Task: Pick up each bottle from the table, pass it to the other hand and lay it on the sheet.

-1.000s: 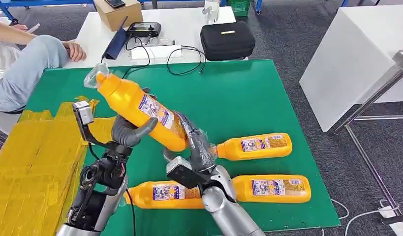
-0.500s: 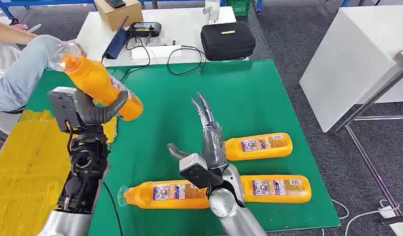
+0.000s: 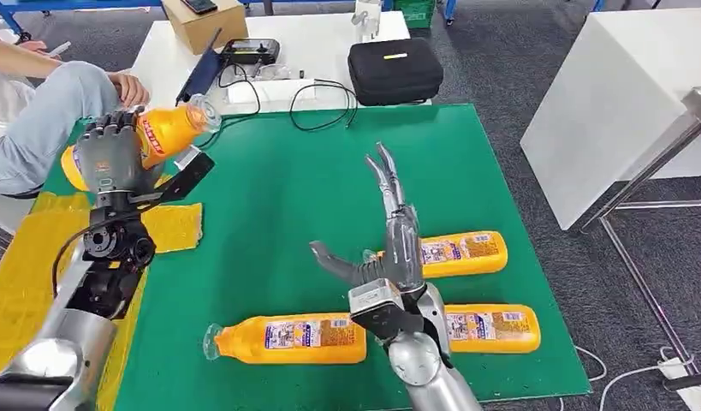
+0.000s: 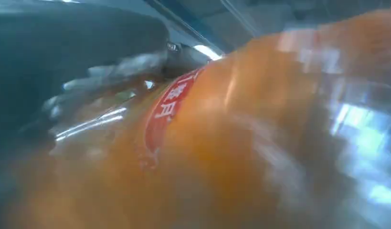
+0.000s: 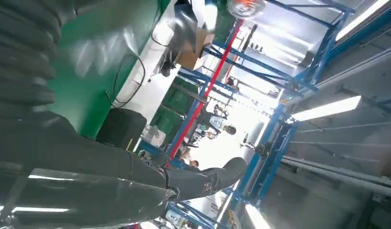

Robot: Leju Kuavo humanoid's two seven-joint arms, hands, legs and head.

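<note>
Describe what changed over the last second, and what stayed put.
The right hand let go of the orange bottle, drew back and now hangs open above the green mat. The left hand, gripping that bottle alone, swung it out toward the yellow sheet, turning it so its cap points to the mat's middle. The three bottles lying on the mat, nearest one, stayed put.

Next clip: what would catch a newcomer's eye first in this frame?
The orange bottle gripped in the left hand, held above the yellow sheet at the green mat's left edge. Then the right hand, fingers spread and empty, over the mat's middle, with three more orange bottles lying on the mat around it.
</note>
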